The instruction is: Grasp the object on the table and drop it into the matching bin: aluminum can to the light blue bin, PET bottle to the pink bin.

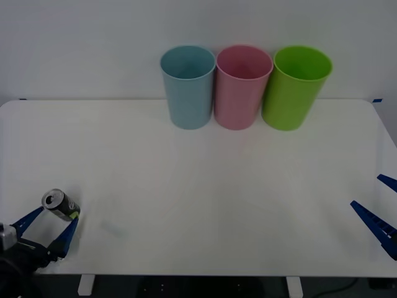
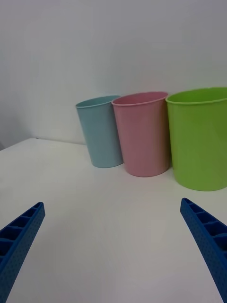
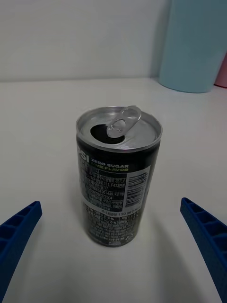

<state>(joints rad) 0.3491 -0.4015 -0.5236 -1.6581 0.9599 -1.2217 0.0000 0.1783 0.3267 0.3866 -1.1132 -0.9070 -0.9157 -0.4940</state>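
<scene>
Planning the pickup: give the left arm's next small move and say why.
Probably ease the left gripper forward, then close. Its blue ribbed fingers are open either side of the small black aluminium can with the silver top, which stands upright on the white table, not yet touched. The right gripper waits open at the table's right edge.

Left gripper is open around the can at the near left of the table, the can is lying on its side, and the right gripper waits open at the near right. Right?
Not quite: the can is standing upright, its opened silver top facing up, as the left wrist view shows. The rest holds: the left gripper is open around it at the near left of the table, and the right gripper waits open at the near right.
</scene>
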